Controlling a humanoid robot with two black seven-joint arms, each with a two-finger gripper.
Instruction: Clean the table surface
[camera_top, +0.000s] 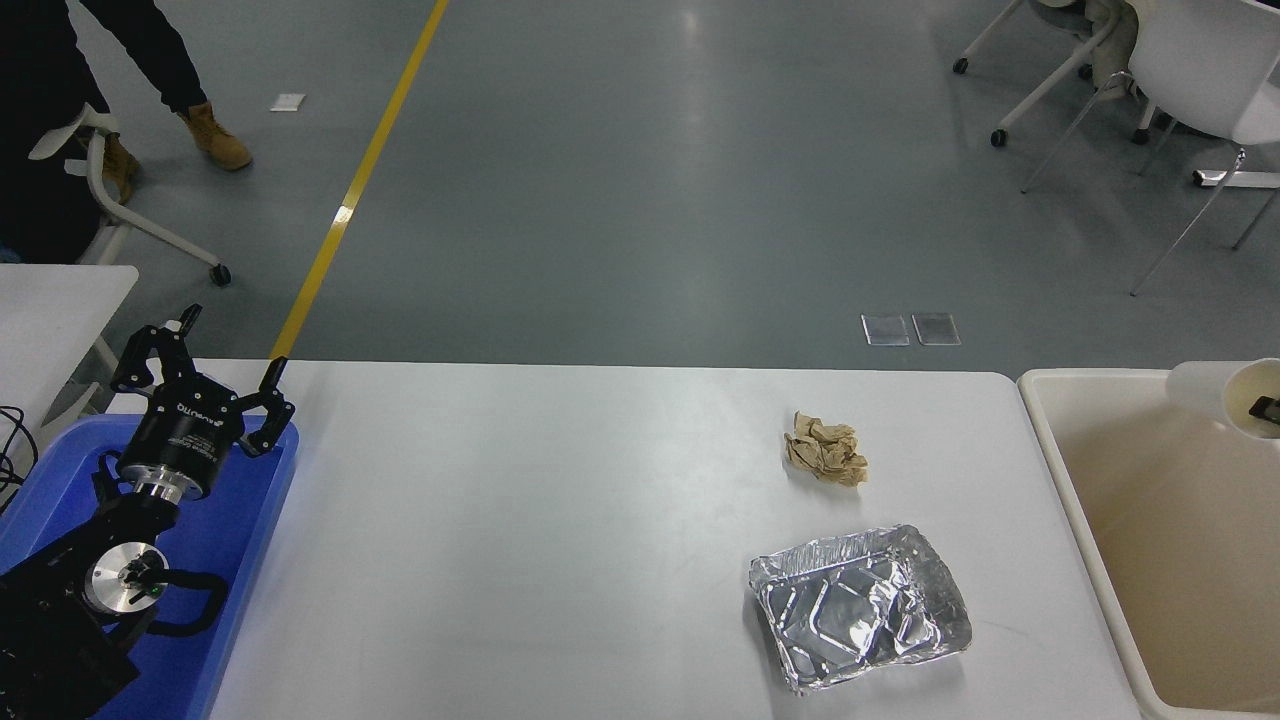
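The white table surface (550, 520) holds a crumpled brown paper ball (826, 449) and a crushed foil tray (860, 606), both right of centre. At the right edge, a white paper cup (1215, 393) hangs on its side above the beige tub (1060, 470). Only a black fingertip of my right gripper (1265, 407) shows, inside the cup's mouth; the rest is out of frame. My left gripper (200, 375) is open and parked over the blue bin (250, 520) at the lower left.
A smaller white table (50, 300) stands at the left edge. A person (60, 100) is at the top left by a chair. White chairs (1190, 60) stand at the top right on the grey floor.
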